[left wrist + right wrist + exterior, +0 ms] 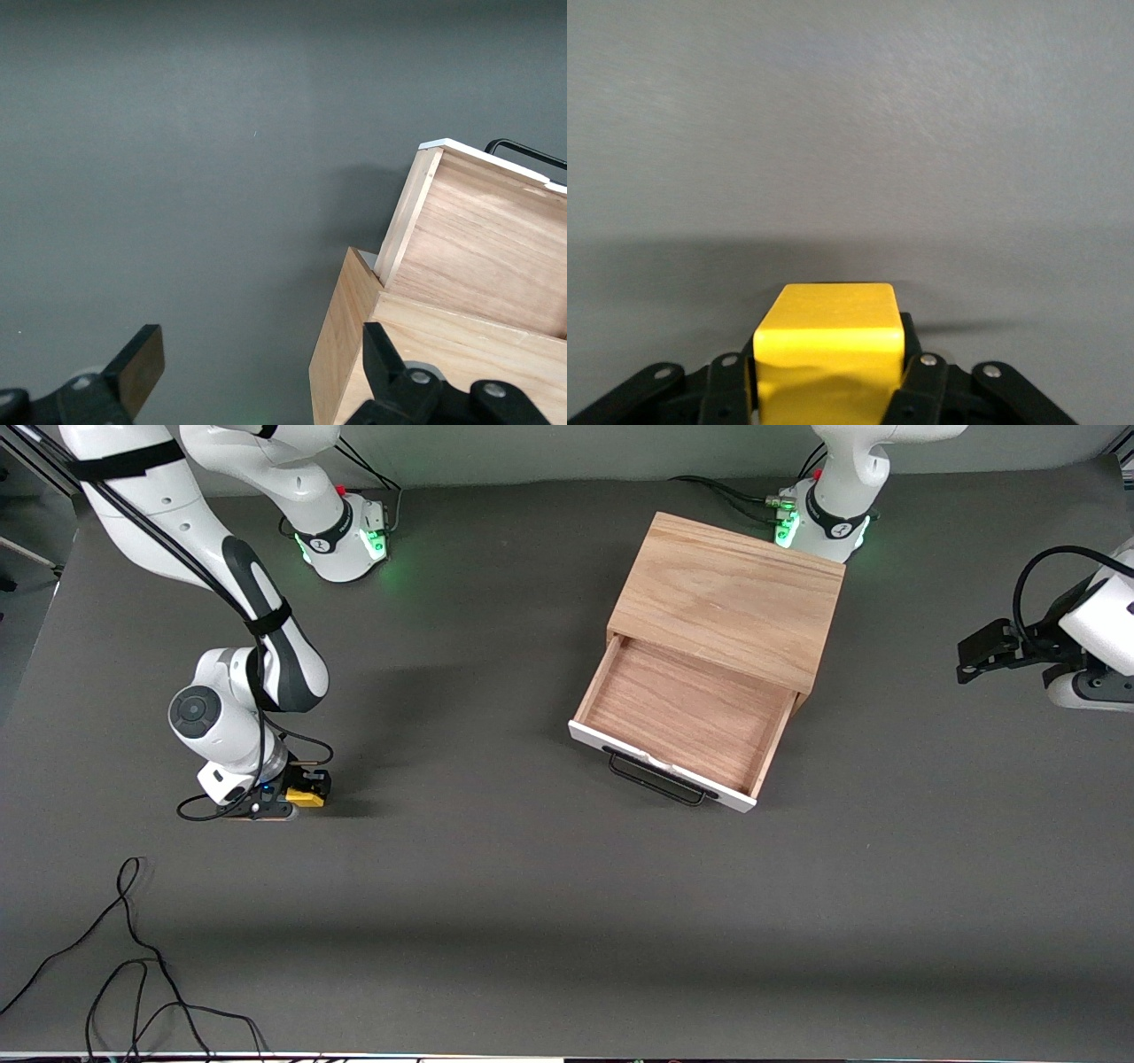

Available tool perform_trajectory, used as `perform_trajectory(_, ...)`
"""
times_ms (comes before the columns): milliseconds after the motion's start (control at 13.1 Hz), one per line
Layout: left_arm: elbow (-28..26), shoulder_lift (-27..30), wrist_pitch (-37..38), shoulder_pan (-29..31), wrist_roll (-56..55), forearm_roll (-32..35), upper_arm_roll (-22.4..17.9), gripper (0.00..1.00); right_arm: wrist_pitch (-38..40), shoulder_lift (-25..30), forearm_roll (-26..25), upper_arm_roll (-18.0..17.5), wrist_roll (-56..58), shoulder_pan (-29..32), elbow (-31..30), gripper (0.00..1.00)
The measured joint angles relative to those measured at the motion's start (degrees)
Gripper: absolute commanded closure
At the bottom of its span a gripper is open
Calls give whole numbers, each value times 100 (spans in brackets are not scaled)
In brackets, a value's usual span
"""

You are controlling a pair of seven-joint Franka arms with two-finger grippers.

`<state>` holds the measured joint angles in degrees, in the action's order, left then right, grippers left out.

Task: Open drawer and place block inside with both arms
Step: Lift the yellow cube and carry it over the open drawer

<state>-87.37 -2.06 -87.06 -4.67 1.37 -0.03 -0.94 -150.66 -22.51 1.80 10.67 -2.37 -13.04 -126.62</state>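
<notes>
Block [829,345] sits clamped between the right claw [297,795] fingers; left claw [257,381] hangs spread.

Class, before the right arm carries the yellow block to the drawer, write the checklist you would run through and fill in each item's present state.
1. Drawer pulled open: ok.
2. Inside of the drawer free for the block: ok, only bare wood shows.
3. Right gripper shut on the block: ok, fingers against both sides.
4. Block lifted off the table: cannot tell.
5. Left gripper out of the way: ok, open and waiting past the wooden box, at the left arm's end.
6. Table between block and drawer bare: ok.
</notes>
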Motion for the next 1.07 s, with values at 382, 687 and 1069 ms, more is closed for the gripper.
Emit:
perform_trajectory(382, -1, 0, 0, 0, 4, 2, -1, 0, 3163, 1078, 14, -22, -523, -658, 1673, 95)
perform_trajectory(687, -1, 0, 0, 1, 4, 4, -9, 0, 5288, 991, 97, -47, -1417, -1369, 3911, 95)
perform_trajectory(1069, -5, 0, 4, 2, 4, 5, -15, 0, 5602, 311, 742, -81, -2896, -2429, 5256, 95)
